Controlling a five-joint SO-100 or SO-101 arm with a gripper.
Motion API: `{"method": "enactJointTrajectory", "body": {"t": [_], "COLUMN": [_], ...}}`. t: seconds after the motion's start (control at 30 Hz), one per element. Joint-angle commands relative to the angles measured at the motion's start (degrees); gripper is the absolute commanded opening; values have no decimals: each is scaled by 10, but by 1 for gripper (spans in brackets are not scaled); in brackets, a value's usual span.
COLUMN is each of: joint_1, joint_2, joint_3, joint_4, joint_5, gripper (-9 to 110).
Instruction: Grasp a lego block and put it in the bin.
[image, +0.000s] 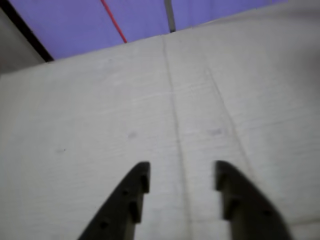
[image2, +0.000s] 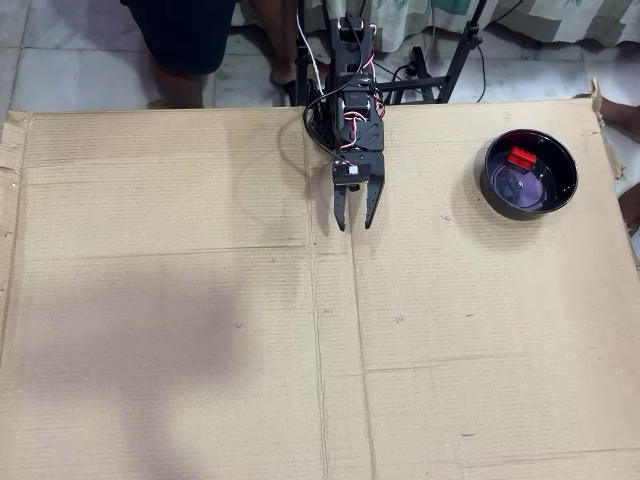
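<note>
1. Overhead, the end effector (image2: 354, 226) points down the picture with its two black fingers spread apart and nothing between them; it sits near the top middle of the cardboard sheet (image2: 200, 330).
2. Seen from the wrist view, the end effector (image: 182, 176) shows the same gap, with only bare cardboard (image: 100, 125) and a crease line visible between the fingertips.
3. Behind it, the arm (image2: 350, 95) stretches back to the cardboard's far edge, trailing white and red wires.
4. To the right in the overhead view, well apart from the end effector, stands the bin (image2: 529, 173), a glossy black bowl.
5. Inside the bin lies the lego block (image2: 520, 157), small and red, toward the upper part of the bowl.
6. Beyond the cardboard, tiled floor (image2: 60, 40) and a person's legs (image2: 185, 45) show along the top.
</note>
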Motion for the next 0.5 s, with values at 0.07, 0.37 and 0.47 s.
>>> {"method": "enactJointTrajectory", "body": {"t": [0.07,0.37,0.47], "joint_1": [16,18,11], "joint_2": [64,162,162], "joint_3": [10,7,7], "joint_4": [99,259,259], "joint_5": [-216,-650,-785], "gripper": [0,0,0]}}
